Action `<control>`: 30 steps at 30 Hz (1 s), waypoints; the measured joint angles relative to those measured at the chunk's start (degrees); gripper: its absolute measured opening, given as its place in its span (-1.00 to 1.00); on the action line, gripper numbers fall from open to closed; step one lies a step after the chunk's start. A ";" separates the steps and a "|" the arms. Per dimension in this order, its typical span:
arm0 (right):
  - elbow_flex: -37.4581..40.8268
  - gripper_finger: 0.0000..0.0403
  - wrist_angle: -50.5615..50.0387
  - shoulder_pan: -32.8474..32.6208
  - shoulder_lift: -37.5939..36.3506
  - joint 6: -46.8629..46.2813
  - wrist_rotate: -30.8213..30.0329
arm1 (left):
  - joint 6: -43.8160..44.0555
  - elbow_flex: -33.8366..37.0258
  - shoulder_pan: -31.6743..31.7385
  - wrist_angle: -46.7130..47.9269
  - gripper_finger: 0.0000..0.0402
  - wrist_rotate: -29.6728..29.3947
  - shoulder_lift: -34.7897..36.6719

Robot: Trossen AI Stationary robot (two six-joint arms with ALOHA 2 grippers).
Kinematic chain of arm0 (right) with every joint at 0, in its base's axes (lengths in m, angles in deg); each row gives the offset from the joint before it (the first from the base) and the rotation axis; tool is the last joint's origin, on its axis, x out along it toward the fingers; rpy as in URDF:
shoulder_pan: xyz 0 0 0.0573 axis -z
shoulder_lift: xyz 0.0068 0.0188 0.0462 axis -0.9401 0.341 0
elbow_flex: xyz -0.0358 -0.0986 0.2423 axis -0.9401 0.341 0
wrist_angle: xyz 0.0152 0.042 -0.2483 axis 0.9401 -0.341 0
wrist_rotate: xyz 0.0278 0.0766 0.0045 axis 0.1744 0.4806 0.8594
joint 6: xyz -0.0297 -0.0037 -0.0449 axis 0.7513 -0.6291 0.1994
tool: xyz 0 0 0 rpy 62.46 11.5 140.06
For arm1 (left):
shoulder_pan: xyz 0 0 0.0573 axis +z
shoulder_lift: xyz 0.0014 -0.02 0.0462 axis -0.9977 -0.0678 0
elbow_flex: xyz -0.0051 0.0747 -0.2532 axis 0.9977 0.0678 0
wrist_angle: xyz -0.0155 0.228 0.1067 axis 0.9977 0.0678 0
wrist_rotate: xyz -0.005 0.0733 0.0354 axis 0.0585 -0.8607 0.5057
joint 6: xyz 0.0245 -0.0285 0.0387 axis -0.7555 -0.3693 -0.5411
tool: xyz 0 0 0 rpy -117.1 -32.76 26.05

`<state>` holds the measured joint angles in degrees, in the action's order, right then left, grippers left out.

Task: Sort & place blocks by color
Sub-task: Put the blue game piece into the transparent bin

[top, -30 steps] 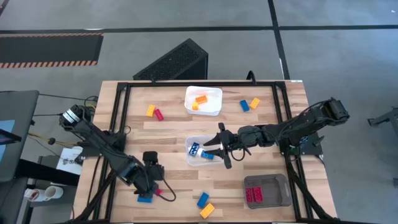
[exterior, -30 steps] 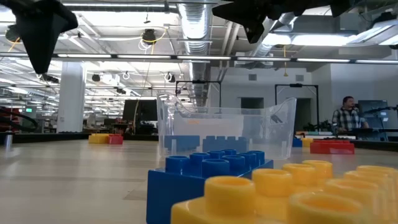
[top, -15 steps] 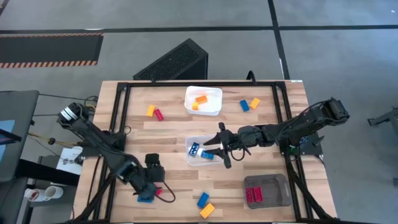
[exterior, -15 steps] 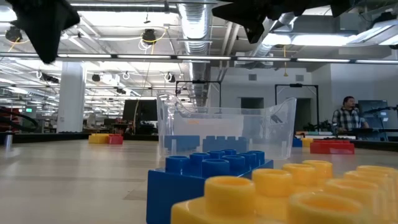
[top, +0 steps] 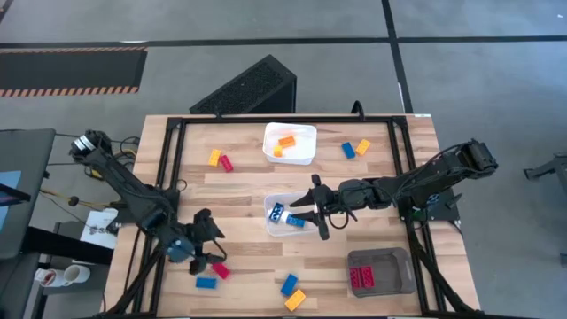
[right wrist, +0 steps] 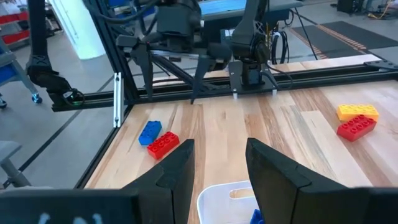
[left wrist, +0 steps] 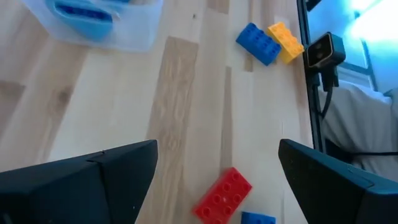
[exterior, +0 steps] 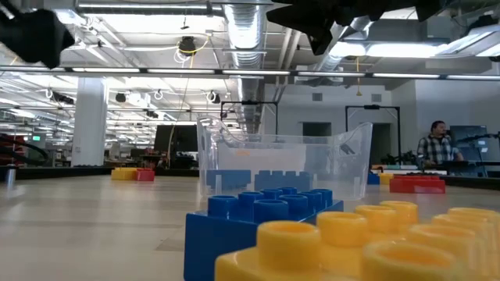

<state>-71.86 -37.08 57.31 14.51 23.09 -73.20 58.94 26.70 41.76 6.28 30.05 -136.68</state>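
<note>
My left gripper (top: 205, 250) (left wrist: 217, 149) hangs open above bare table at the near left. A red block (top: 220, 270) (left wrist: 222, 194) and a blue block (top: 205, 283) lie just nearer than it. My right gripper (top: 306, 213) (right wrist: 219, 146) hovers open over the clear container (top: 285, 215), which has blue blocks on its floor. A blue block (top: 289, 284) and an orange block (top: 295, 299) lie side by side near the front edge. More blocks lie at the far left (top: 220, 160) and the far right (top: 356, 148).
A white tray (top: 301, 155) with orange blocks stands at the far middle. A grey tray (top: 394, 270) with red blocks sits at the near right. Black frame rails (top: 168, 177) run along the table's sides. Bare wood lies between the clear container and the near blocks.
My left gripper has risen a little. It has tipped up and rolled, staying open. The red block now shows in full. Neither block has moved.
</note>
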 joint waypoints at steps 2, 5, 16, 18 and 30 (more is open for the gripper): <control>0.00 -0.18 0.00 0.00 0.00 0.00 -0.33 | 1.14 1.53 -0.23 -0.94 0.58 0.89 0.99; 0.00 -0.18 0.02 0.02 0.00 0.00 -1.33 | 1.63 1.77 -0.27 -1.11 0.58 2.31 1.06; 0.00 -0.18 0.11 0.02 0.00 0.00 -1.70 | 1.00 1.37 -0.21 -1.95 0.58 3.20 1.05; 0.00 -0.18 0.10 0.02 0.00 0.00 -1.70 | -0.71 0.26 -0.18 -2.15 0.58 3.13 1.06; 0.00 -0.18 0.02 -0.02 0.00 0.02 -1.68 | 1.72 -1.62 -1.56 -2.03 0.58 2.67 0.04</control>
<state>-71.86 -37.06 57.29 14.51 23.11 -74.88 60.65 25.08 40.20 4.25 32.72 -136.64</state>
